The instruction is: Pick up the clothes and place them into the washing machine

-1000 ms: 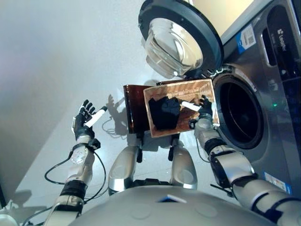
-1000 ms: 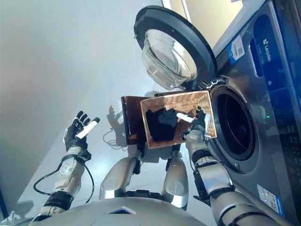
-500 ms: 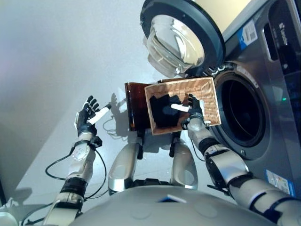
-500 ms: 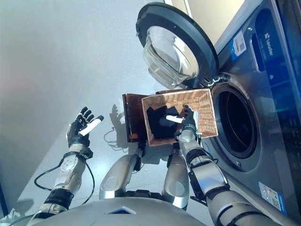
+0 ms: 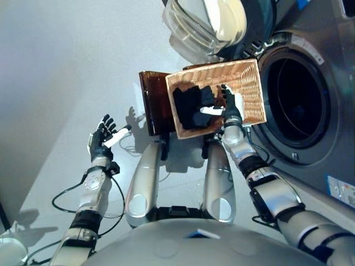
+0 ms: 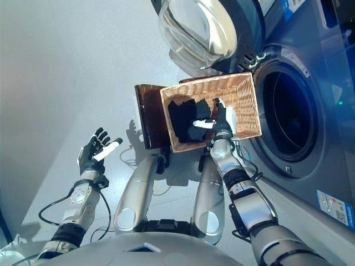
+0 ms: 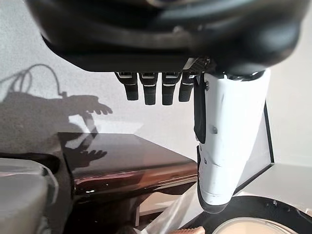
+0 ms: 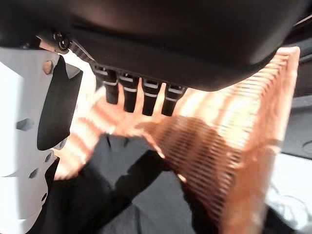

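Reaching further into the wicker basket (image 5: 247, 91) than a second ago, right hand (image 5: 229, 107) is hovering open-fingered over the dark clothes (image 5: 191, 105), nothing loaded in the washing machine (image 5: 297, 94) yet, left hand (image 5: 101, 138) idling open.

Woven wicker basket (image 5: 247, 88), matt black cloth (image 5: 191, 105), glossy brown stool (image 5: 151, 102).

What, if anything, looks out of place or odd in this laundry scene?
Nothing stands out. The dark clothes lie inside the wicker basket, the washing machine door is open, and the right robot hand is open over the basket.
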You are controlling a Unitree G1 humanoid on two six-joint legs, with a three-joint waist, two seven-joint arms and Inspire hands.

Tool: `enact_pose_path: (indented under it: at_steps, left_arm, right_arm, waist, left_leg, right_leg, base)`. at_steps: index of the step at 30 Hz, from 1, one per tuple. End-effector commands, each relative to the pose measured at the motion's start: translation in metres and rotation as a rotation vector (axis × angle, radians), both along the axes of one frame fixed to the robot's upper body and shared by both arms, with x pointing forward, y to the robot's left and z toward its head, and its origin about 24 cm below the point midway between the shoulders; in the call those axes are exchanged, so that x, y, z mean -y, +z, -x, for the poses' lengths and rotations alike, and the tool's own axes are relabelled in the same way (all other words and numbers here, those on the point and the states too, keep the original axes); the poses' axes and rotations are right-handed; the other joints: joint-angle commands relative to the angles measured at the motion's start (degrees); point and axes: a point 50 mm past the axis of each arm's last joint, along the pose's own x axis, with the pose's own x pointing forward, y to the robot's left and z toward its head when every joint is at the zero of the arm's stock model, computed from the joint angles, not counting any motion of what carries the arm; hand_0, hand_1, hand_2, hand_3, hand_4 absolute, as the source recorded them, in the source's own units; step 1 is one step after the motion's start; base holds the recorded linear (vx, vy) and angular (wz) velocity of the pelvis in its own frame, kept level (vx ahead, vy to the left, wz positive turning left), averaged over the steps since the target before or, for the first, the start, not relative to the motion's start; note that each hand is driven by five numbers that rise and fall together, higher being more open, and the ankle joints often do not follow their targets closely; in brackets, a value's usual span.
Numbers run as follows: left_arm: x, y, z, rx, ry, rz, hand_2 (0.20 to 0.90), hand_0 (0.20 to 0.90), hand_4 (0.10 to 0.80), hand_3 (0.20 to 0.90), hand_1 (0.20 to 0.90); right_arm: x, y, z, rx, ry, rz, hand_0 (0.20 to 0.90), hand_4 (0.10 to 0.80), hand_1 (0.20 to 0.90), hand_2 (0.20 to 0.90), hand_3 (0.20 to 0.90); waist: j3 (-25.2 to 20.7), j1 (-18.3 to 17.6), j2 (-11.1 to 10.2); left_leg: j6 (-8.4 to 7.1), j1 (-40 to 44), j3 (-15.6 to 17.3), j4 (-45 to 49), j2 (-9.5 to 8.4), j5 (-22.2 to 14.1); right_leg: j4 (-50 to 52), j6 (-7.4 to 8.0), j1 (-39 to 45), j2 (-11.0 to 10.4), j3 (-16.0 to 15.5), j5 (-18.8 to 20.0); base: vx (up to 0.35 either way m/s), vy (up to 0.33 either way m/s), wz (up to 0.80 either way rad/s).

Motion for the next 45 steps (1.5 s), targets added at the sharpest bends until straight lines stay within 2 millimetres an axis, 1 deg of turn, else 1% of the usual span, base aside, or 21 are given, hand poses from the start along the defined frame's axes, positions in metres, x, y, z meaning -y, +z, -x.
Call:
enact_pose_path:
  at_steps: [1,2,4,6,7,8,10,12,14,17,18,19,20,24,28,32,37,40,45]
  left_arm:
    - [-0.017,0.033,-0.003,0.163,0.024,-0.067,0.900,0.900,0.800,0.900,0.900]
    - [-0.018,0.034,-0.003,0.164,0.024,-0.067,0.900,0.900,0.800,0.900,0.900]
    - [-0.017,0.033,-0.002,0.158,0.012,-0.069,0.900,0.900,0.800,0.900,0.900]
    - [-0.014,0.029,-0.003,0.140,0.003,-0.063,0.900,0.900,0.800,0.900,0.900]
    - [-0.011,0.026,-0.004,0.128,-0.014,-0.055,0.900,0.900,0.800,0.900,0.900]
    - [-0.011,0.026,-0.004,0.129,-0.014,-0.056,0.900,0.900,0.800,0.900,0.900]
    - [-0.008,0.025,-0.006,0.123,-0.037,-0.053,0.900,0.900,0.800,0.900,0.900]
    - [-0.004,0.027,-0.008,0.135,-0.064,-0.041,0.900,0.900,0.800,0.900,0.900]
    - [-0.001,0.030,-0.008,0.150,-0.089,-0.035,0.900,0.900,0.800,0.900,0.900]
    - [0.002,0.032,-0.008,0.154,-0.134,-0.040,0.900,0.900,0.800,0.900,0.900]
    - [0.003,0.032,-0.007,0.153,-0.143,-0.040,0.900,0.900,0.800,0.900,0.900]
    - [0.002,0.031,-0.007,0.147,-0.149,-0.043,0.900,0.900,0.800,0.900,0.900]
    - [0.002,0.030,-0.007,0.142,-0.153,-0.045,0.900,0.900,0.800,0.900,0.900]
    - [0.000,0.030,-0.008,0.133,-0.160,-0.057,0.900,0.900,0.800,0.900,0.900]
    - [0.000,0.031,-0.010,0.133,-0.156,-0.060,0.900,0.900,0.800,0.900,0.900]
    - [0.002,0.032,-0.012,0.140,-0.151,-0.055,0.900,0.900,0.800,0.900,0.900]
    - [0.002,0.032,-0.013,0.144,-0.144,-0.054,0.900,0.900,0.800,0.900,0.900]
    - [0.000,0.033,-0.014,0.147,-0.134,-0.060,0.900,0.900,0.800,0.900,0.900]
    - [-0.003,0.033,-0.014,0.148,-0.116,-0.074,0.900,0.900,0.800,0.900,0.900]
  right_arm:
    - [-0.027,0.025,-0.020,0.103,0.066,-0.005,0.900,0.800,0.900,0.900,0.900]
    - [-0.027,0.025,-0.020,0.103,0.067,-0.005,0.900,0.800,0.900,0.900,0.900]
    - [-0.041,0.025,-0.022,0.088,0.093,-0.018,0.900,0.800,0.900,0.900,0.900]
    - [-0.051,0.019,-0.022,0.038,0.105,-0.012,0.900,0.800,0.900,0.900,0.900]
    - [-0.054,0.014,-0.023,-0.009,0.100,0.008,0.900,0.800,0.900,0.900,0.900]
    - [-0.054,0.014,-0.023,-0.008,0.100,0.008,0.900,0.800,0.900,0.900,0.900]
    - [-0.053,0.009,-0.022,-0.057,0.093,0.043,0.900,0.800,0.900,0.900,0.900]
    - [-0.047,0.010,-0.025,-0.086,0.064,0.049,0.900,0.800,0.900,0.900,0.900]
    - [-0.044,0.014,-0.030,-0.088,0.055,0.052,0.900,0.800,0.900,0.900,0.900]
    - [-0.030,0.015,-0.032,-0.127,0.037,0.093,0.900,0.800,0.900,0.900,0.900]
    - [-0.026,0.017,-0.034,-0.125,0.034,0.098,0.730,0.678,0.730,0.730,0.730]
    - [-0.022,0.017,-0.034,-0.133,0.034,0.113,0.521,0.529,0.521,0.521,0.521]
    - [-0.020,0.017,-0.034,-0.137,0.038,0.123,0.200,0.300,0.200,0.200,0.200]
    - [-0.020,0.013,-0.033,-0.171,0.104,0.181,0.200,0.300,0.200,0.200,0.200]
    - [-0.028,0.010,-0.030,-0.181,0.150,0.200,0.200,0.300,0.200,0.200,0.200]
    - [-0.031,0.006,-0.027,-0.193,0.164,0.233,0.200,0.300,0.200,0.200,0.200]
    - [-0.025,0.007,-0.028,-0.199,0.144,0.266,0.200,0.300,0.200,0.200,0.200]
    - [-0.018,0.010,-0.030,-0.187,0.113,0.288,0.200,0.300,0.200,0.200,0.200]
    - [-0.012,0.014,-0.032,-0.158,0.075,0.286,0.200,0.300,0.200,0.200,0.200]
  waist:
    - [-3.0,0.8,1.9]
    - [-3.0,0.8,1.8]
    - [-3.1,1.2,2.1]
    - [-3.5,1.7,2.5]
    - [-3.6,2.4,3.1]
    - [-3.6,2.4,3.1]
    - [-3.7,3.3,4.1]
    - [-3.9,4.3,5.2]
    - [-4.2,5.1,6.0]
    - [-4.9,6.0,7.0]
    - [-5.1,6.2,7.2]
    - [-5.2,6.3,7.4]
    - [-5.3,6.4,7.5]
    - [-5.4,6.6,7.7]
    - [-5.3,6.6,7.6]
    - [-5.4,6.5,7.5]
    - [-5.5,6.4,7.5]
    - [-5.6,6.2,7.3]
    - [-5.6,5.8,7.2]
  left_leg:
    - [-2.15,0.8,1.9,3.6,-2.03,-5.5]
    - [-2.15,0.8,1.9,3.6,-2.03,-5.5]
    - [-1.99,0.5,2.1,3.8,-2.22,-5.5]
    - [-1.89,0.4,2.3,3.8,-2.53,-5.4]
    - [-1.70,0.2,2.2,4.2,-2.85,-5.5]
    - [-1.70,0.2,2.2,4.2,-2.85,-5.5]
    - [-1.39,-0.1,2.1,5.2,-3.35,-5.8]
    - [-1.05,-0.6,2.0,6.1,-3.81,-6.2]
    - [-0.73,-1.6,2.3,6.9,-4.24,-6.4]
    - [-0.23,-2.8,2.3,7.7,-4.83,-6.7]
    - [-0.14,-3.2,2.3,8.1,-4.95,-6.8]
    - [-0.08,-3.4,2.3,8.4,-5.00,-6.9]
    - [0.07,-3.7,2.4,8.7,-5.08,-7.1]
    - [0.36,-4.8,2.3,10.5,-5.21,-7.7]
    - [0.60,-5.4,2.9,11.3,-5.25,-8.1]
    - [0.74,-5.1,3.0,10.9,-5.44,-8.1]
    - [0.80,-4.7,3.1,10.5,-5.54,-8.2]
    - [0.79,-4.4,3.2,10.3,-5.57,-8.2]
    - [0.72,-3.3,3.2,9.1,-5.27,-7.7]
  right_leg:
    - [2.8,-0.98,-0.5,0.6,-0.2,-1.3]
    - [2.8,-0.98,-0.6,0.6,-0.2,-1.3]
    - [3.2,-1.14,-0.9,0.6,0.0,-1.4]
    - [3.2,-1.24,-0.9,0.4,0.0,-1.4]
    - [3.7,-1.22,-1.2,0.2,0.0,-1.5]
    - [3.7,-1.22,-1.2,0.2,0.0,-1.5]
    - [4.4,-1.17,-1.3,-0.2,0.1,-1.7]
    - [5.1,-1.02,-1.7,-0.7,0.0,-1.9]
    - [5.8,-0.97,-2.7,-1.1,0.0,-2.1]
    - [6.7,-0.90,-3.9,-1.4,0.2,-2.3]
    - [7.0,-0.87,-4.3,-1.4,0.3,-2.4]
    - [7.6,-0.87,-4.8,-1.5,0.4,-2.5]
    - [7.9,-0.89,-5.0,-1.5,0.4,-2.7]
    - [9.8,-0.94,-6.3,-2.0,0.8,-3.2]
    - [10.7,-1.09,-7.0,-2.1,0.9,-3.6]
    - [10.5,-1.09,-6.8,-2.2,1.0,-3.6]
    - [10.2,-1.01,-6.4,-2.3,1.2,-3.4]
    - [10.0,-1.03,-6.2,-2.3,1.2,-3.2]
    - [9.2,-0.99,-5.6,-2.2,1.1,-2.8]
  base:
    - [-0.041,0.042,-0.04]
    - [-0.040,0.049,-0.01]
    - [-0.027,0.036,0.05]
    - [-0.026,0.048,0.06]
    - [-0.022,0.044,0.01]
    - [-0.024,0.044,0.02]
    - [-0.021,0.033,0.10]
    - [-0.026,0.024,0.06]
    - [-0.028,0.017,0.10]
    - [-0.009,0.018,0.13]
    - [-0.001,0.016,0.08]
    - [0.000,0.014,0.11]
    - [0.003,0.018,0.07]
    - [-0.001,0.007,0.07]
    - [0.001,0.001,0.03]
    - [0.000,0.000,0.00]
    - [0.003,0.000,0.01]
    - [0.000,0.000,0.00]
    - [0.000,0.000,0.00]
